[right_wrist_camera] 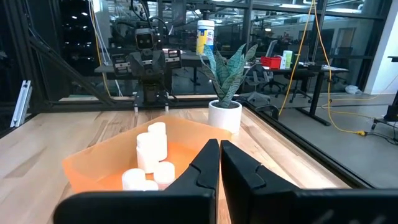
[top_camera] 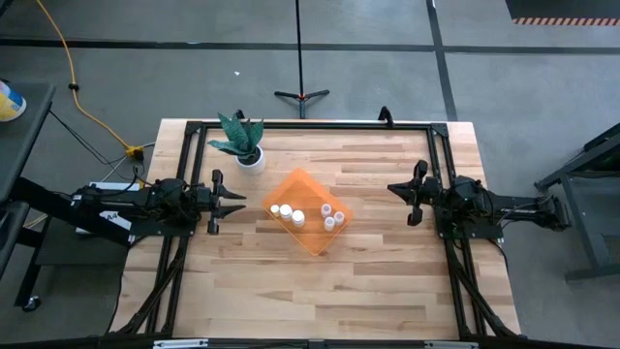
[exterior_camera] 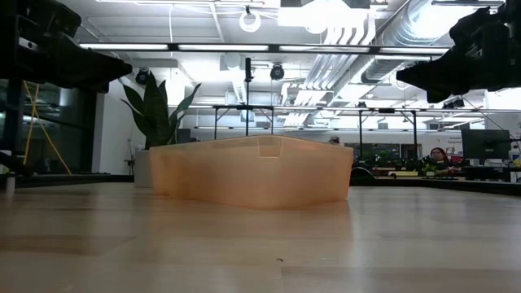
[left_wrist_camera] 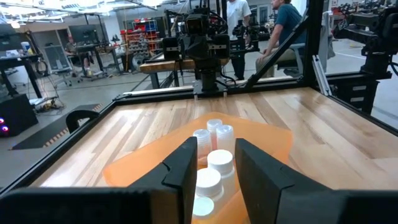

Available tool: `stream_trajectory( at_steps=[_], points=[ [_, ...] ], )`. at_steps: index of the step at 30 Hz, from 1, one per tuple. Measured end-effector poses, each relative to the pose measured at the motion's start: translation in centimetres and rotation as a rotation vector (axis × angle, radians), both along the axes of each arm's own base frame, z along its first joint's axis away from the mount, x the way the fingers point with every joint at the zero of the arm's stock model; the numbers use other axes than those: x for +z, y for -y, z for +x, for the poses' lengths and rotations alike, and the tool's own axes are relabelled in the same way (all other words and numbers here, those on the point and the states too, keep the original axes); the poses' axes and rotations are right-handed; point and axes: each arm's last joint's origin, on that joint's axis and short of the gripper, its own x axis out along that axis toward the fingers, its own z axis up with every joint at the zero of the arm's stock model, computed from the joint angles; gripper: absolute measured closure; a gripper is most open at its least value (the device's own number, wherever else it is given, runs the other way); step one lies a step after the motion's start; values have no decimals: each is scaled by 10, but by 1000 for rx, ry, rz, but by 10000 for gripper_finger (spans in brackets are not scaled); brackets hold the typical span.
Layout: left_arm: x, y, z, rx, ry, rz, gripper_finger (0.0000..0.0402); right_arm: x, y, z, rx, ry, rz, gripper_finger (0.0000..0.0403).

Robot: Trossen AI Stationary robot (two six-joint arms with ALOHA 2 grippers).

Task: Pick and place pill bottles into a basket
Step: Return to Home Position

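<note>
Orange basket (top_camera: 316,238) holds pill bottles (top_camera: 287,209) | left arm (top_camera: 165,202) level, jaws apart | right arm (top_camera: 475,206) level, jaws together

The basket (exterior_camera: 252,171) wall hides the pill bottles (top_camera: 287,208) in the low view.

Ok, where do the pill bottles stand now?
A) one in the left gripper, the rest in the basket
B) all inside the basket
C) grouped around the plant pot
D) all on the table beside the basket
B: the high view shows the bottles all inside the basket, with the left gripper and right gripper holding nothing.
</note>
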Motion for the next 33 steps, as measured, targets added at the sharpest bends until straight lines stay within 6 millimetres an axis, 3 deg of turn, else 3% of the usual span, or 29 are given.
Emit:
stream_trajectory(
  at_steps=[33],
  points=[
    [0, 0, 0, 0, 0, 0, 259, 0, 0, 0, 0, 0, 0, 396]
  ],
)
